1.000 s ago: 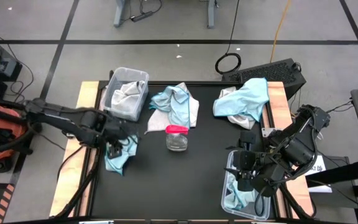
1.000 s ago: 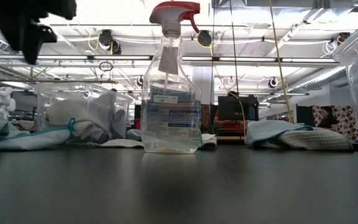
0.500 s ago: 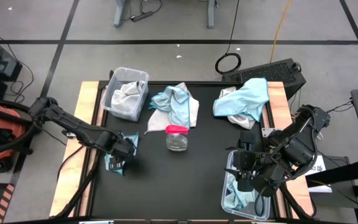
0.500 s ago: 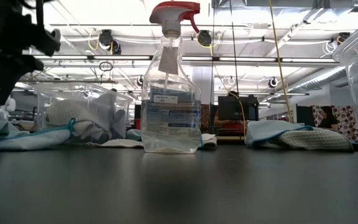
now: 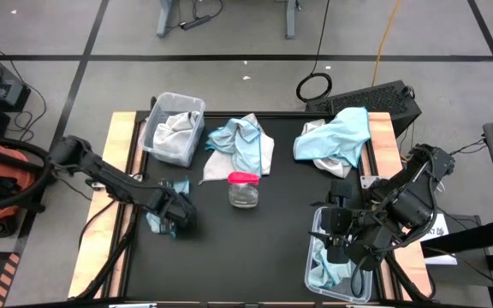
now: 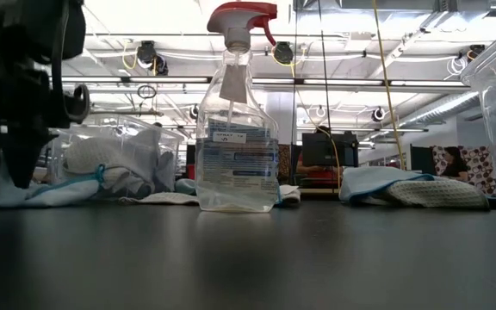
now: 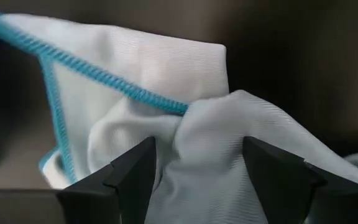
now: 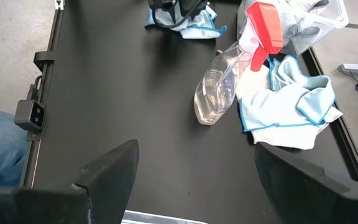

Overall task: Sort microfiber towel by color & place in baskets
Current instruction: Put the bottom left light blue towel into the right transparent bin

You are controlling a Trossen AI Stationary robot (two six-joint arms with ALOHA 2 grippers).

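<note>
Sorting is partly done: grey towels (image 5: pixel 175 130) fill the left basket (image 5: pixel 156 111), a blue one (image 5: pixel 321 270) lies in the right basket (image 5: pixel 313 224). The left gripper (image 5: pixel 176 214), jaws apart, straddles a blue towel (image 7: pixel 185 143) on the table (image 5: pixel 255 248). Two piles (image 5: pixel 245 144) remain. The right gripper (image 5: pixel 342 229) hovers over its basket, jaws apart.

The light blue towel (image 7: pixel 185 118) under my left claw (image 7: pixel 197 177) is soft, finely ribbed cloth with a brighter blue stitched edge. My fingers (image 7: pixel 129 174) look like matt dark plastic. The surface (image 8: pixel 123 93) is smooth matt black, edged with pale wood (image 5: pixel 120 137). The spray bottle (image 6: pixel 236 129) is glossy clear plastic with a paper label; both baskets (image 5: pixel 174 128) are clear plastic.
</note>
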